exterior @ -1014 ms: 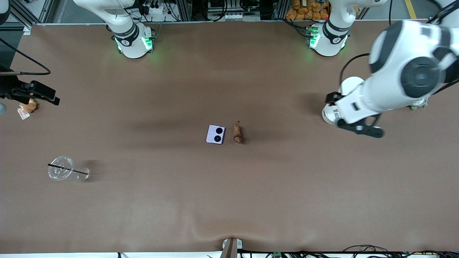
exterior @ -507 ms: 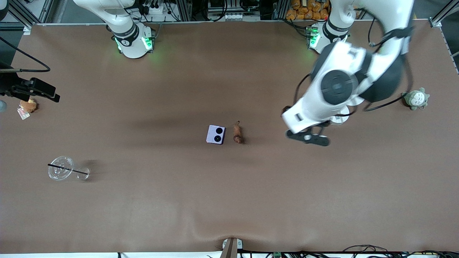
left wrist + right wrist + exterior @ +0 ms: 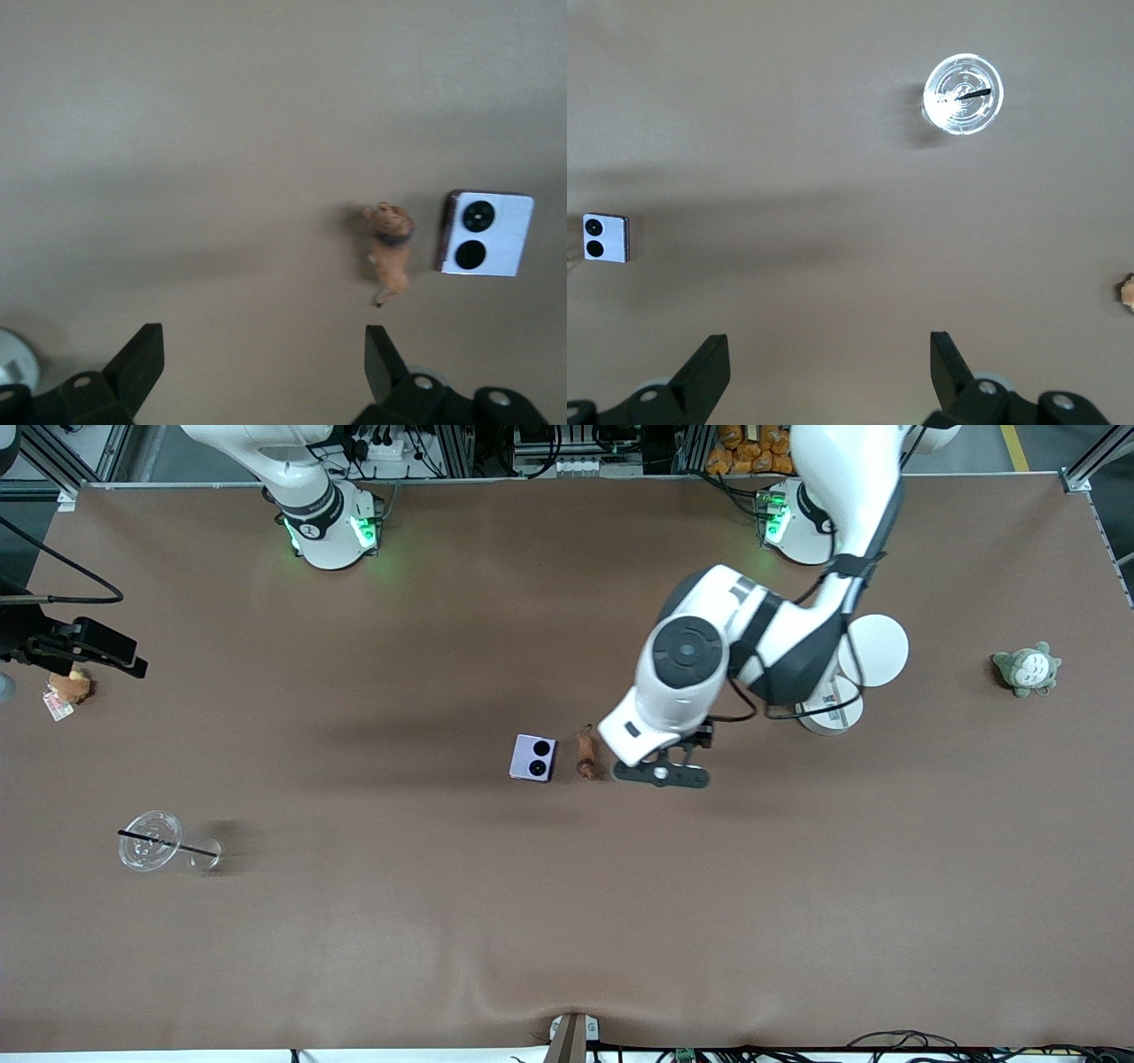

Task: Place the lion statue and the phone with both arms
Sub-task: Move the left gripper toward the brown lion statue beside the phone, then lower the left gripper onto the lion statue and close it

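The lion statue [image 3: 586,755], tiny and orange-brown, lies on the brown table beside the pale-lavender phone [image 3: 533,757], on the side toward the left arm's end. The phone shows two black lenses. My left gripper [image 3: 663,773] is open and empty, well above the table just beside the lion. In the left wrist view the lion [image 3: 390,251] and phone [image 3: 487,234] lie ahead of the open left gripper [image 3: 261,354]. My right gripper [image 3: 93,651] waits, open and empty, at the right arm's end of the table; the right wrist view shows the open gripper [image 3: 828,354] and the phone [image 3: 608,237] far off.
A clear plastic cup with a black straw [image 3: 152,841] lies toward the right arm's end. A round brown plush with a tag [image 3: 69,687] sits by the right gripper. A grey-green plush [image 3: 1026,670] and two white round things [image 3: 875,650] stand at the left arm's end.
The left arm has swung from its end of the table toward the middle and now hangs beside the lion. The right arm, lion and phone have not moved.
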